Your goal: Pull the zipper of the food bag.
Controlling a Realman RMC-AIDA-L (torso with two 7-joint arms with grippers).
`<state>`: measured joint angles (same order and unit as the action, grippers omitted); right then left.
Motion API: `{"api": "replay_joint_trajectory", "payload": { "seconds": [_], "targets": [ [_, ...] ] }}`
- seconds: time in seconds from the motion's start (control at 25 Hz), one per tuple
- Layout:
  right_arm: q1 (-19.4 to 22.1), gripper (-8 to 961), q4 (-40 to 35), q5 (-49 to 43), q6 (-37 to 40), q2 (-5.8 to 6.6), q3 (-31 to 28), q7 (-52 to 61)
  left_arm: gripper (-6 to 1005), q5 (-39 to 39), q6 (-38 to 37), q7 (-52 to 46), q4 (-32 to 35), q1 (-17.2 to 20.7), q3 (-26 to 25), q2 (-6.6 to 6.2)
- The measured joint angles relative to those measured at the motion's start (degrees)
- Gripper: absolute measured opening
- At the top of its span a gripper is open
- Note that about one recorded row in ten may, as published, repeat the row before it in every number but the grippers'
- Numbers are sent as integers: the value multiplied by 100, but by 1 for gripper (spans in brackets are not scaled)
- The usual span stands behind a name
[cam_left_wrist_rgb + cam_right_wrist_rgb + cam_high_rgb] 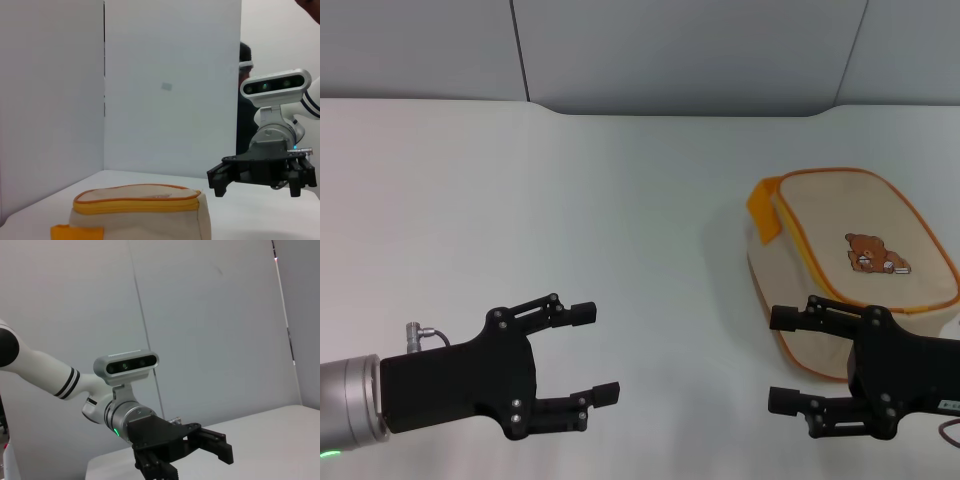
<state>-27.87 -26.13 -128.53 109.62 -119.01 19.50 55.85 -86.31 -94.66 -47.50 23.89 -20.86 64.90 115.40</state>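
Observation:
The food bag (pixel 850 262) is a boxy beige pouch with orange-yellow piping, lying on the white table (pixel 570 200) at the right. It has an orange strap loop (pixel 763 208) at its far left end and a brown bear patch (pixel 873 253) on top. I cannot make out the zipper pull tab. My right gripper (pixel 780 360) is open and empty, hovering at the bag's near left corner. My left gripper (pixel 596 353) is open and empty, well to the left of the bag. The left wrist view shows the bag (pixel 140 212) side-on, with the right gripper (pixel 216 183) above and beside it.
Grey wall panels (pixel 680 50) stand behind the table's far edge. The right wrist view shows my left arm (pixel 50 375), its wrist camera (pixel 127 364), the table and the wall.

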Motion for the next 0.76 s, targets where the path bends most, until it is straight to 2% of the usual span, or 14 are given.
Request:
{"api": "replay_joint_trajectory", "payload": {
  "seconds": [0.04,0.24,0.76],
  "targets": [
    [0,847,-1,-8,-21,0,1,-32,815,0,0,-1,1,1,1,0],
    [13,847,-4,-14,-29,1,1,-79,834,0,1,-2,2,3,-20,0],
    [56,847,-7,-16,-43,-9,1,-256,834,0,40,-5,1,4,-66,20]
  ]
}}
